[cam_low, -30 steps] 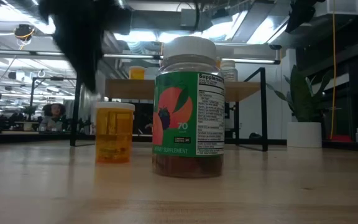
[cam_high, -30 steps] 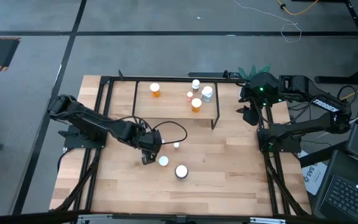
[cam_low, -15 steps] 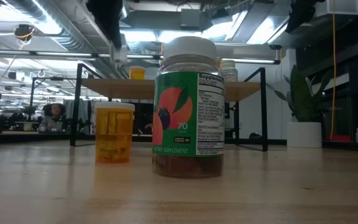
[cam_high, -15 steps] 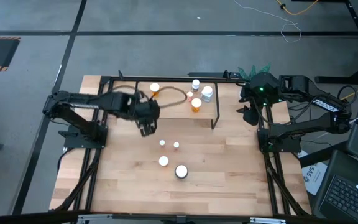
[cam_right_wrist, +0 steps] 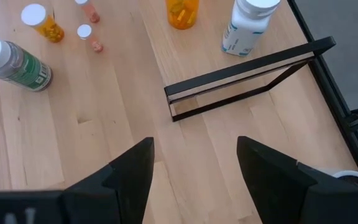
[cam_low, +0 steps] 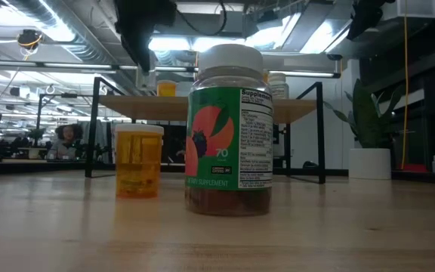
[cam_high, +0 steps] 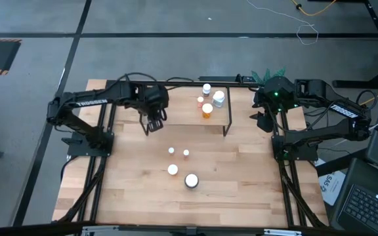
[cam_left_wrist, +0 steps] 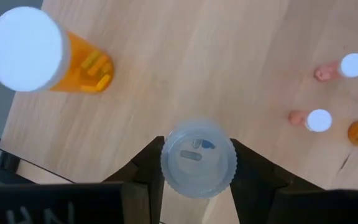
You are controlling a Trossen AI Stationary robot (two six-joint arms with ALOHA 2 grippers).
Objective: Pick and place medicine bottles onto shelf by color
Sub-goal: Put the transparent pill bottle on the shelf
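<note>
Over the left part of the shelf point(cam_high: 182, 108), my left gripper point(cam_high: 151, 123) is shut on a small clear medicine bottle point(cam_left_wrist: 197, 158) with a pale cap. An orange bottle point(cam_left_wrist: 27, 50) stands on the board just beside it. Several more bottles point(cam_high: 207, 110) stand on the shelf's right part. On the table stand a green-labelled bottle point(cam_low: 229, 128), an orange one point(cam_low: 138, 161) and two tiny ones point(cam_high: 171, 151). Past the shelf's right end, my right gripper point(cam_high: 264, 118) hangs open with nothing between its fingers. My left gripper pinches the clear bottle between its two fingers, one on each side of its capped top point(cam_left_wrist: 166, 163). The fingers come from above, slanting down. The bottle stays upright, cap up, lifted above the shelf board point(cam_left_wrist: 185, 74).
A potted plant point(cam_low: 368, 143) stands at the table's far right, behind my right arm. The shelf's black frame point(cam_right_wrist: 247, 74) and legs rise from the tabletop. Bare board lies between the orange bottle and the bottles on the right.
My left gripper has risen from the middle of the table and swung toward the far edge, ending over the shelf's left part with the clear bottle between its fingers. A tiny bottle on the table that the arm covered shows now.
</note>
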